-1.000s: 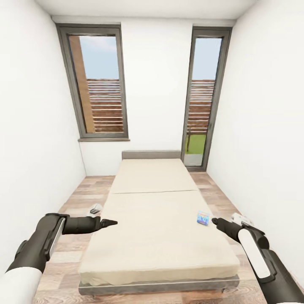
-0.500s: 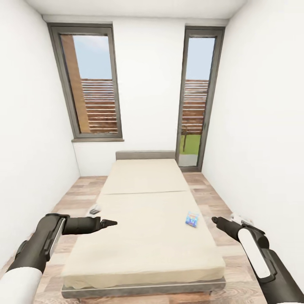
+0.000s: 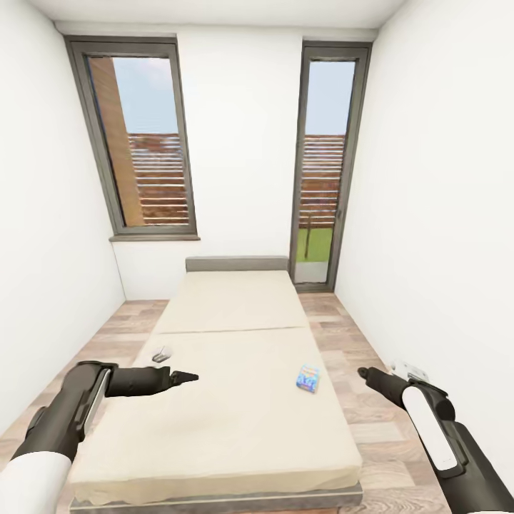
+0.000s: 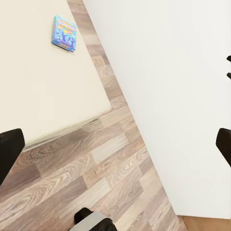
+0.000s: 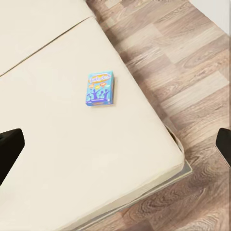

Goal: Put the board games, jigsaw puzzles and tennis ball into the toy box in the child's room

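Left wall is plain white, with wood-plank floor at its foot. The left claw hangs over the near left part of the bed, pointing toward the middle, holding nothing; in the left wrist view its two dark fingertips sit at opposite edges of the picture, so the claw is spread wide. A small white-and-grey part of the left arm shows at its wrist.

On the far wall, a grey-framed window stands left of centre. The bed runs from the near edge of the head view to a grey headboard against that wall. The mattress is plain beige, with a seam across its middle.

The blue board game lies flat on the near half of the mattress, close to the bed's right edge. It is well apart from both claws.

Right of the bed, a tall glazed door sits in the far wall. The right claw hangs over the floor strip between bed and right wall, empty; the right wrist view shows its fingertips far apart, so it too is spread wide. A white-and-grey part of the right arm shows at its wrist.
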You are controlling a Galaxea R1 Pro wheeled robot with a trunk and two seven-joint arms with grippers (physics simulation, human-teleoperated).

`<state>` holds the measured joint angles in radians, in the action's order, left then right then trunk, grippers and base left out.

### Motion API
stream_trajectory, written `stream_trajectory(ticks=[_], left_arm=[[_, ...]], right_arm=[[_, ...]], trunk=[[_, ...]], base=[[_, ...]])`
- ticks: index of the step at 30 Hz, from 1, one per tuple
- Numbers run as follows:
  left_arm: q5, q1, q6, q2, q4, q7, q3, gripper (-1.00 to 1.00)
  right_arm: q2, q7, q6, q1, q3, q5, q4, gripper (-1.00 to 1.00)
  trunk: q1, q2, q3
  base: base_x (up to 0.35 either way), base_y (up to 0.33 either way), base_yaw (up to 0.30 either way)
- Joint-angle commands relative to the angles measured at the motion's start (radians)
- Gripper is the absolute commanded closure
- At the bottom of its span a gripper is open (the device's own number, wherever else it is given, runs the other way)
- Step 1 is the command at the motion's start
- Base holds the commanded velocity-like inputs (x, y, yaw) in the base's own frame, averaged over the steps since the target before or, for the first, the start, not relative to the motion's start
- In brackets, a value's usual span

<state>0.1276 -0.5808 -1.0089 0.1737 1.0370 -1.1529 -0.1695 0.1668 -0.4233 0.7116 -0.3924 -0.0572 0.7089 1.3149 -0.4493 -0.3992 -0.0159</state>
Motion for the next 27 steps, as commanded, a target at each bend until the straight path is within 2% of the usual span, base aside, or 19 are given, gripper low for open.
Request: stream_trajectory(ticks=[1, 27], left_arm=[[0.010, -0.001, -0.007, -0.001, 0.001, -0.010, -0.002, -1.00], [0.012, -0.001, -0.007, -0.004, 0.000, -0.010, -0.002, -1.00]], right_arm=[[0.000, -0.009, 0.002, 0.000, 0.000, 0.011, 0.000, -1.00], [-0.001, -0.008, 0.000, 0.000, 0.000, 0.012, -0.006, -1.00]], trunk=[[-0.001, -0.001, 0.000], [-0.001, -0.001, 0.000]], base=[[0.136, -0.286, 0.000], [0.137, -0.286, 0.000]])
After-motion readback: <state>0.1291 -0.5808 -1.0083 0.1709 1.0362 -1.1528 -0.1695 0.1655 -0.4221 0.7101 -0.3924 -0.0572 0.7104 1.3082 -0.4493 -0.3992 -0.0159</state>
